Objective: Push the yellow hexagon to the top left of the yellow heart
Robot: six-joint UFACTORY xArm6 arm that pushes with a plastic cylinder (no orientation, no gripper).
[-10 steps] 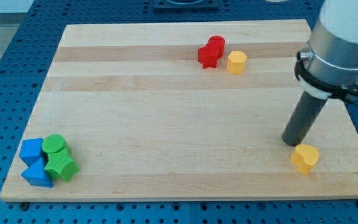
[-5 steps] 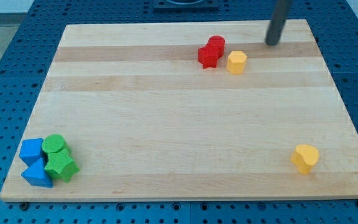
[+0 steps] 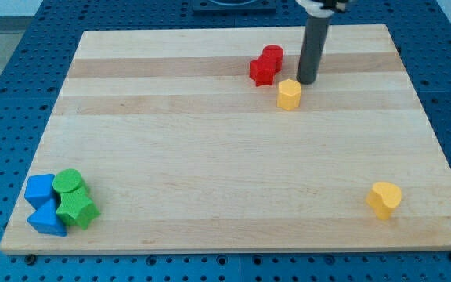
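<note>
The yellow hexagon (image 3: 289, 94) lies on the wooden board (image 3: 210, 157) near the view's top, right of centre. My tip (image 3: 306, 81) stands just to the upper right of it, touching or nearly touching its edge. The yellow heart (image 3: 384, 199) lies far off at the view's bottom right. The hexagon is well up and to the left of the heart.
Two red blocks (image 3: 265, 64) sit together just up and left of the yellow hexagon. At the view's bottom left is a cluster of two blue blocks (image 3: 42, 204) and two green blocks (image 3: 74, 197). A blue perforated table surrounds the board.
My tip went from beside the heart up to the top right, then came down left to the hexagon. The hexagon has shifted slightly down and left.
</note>
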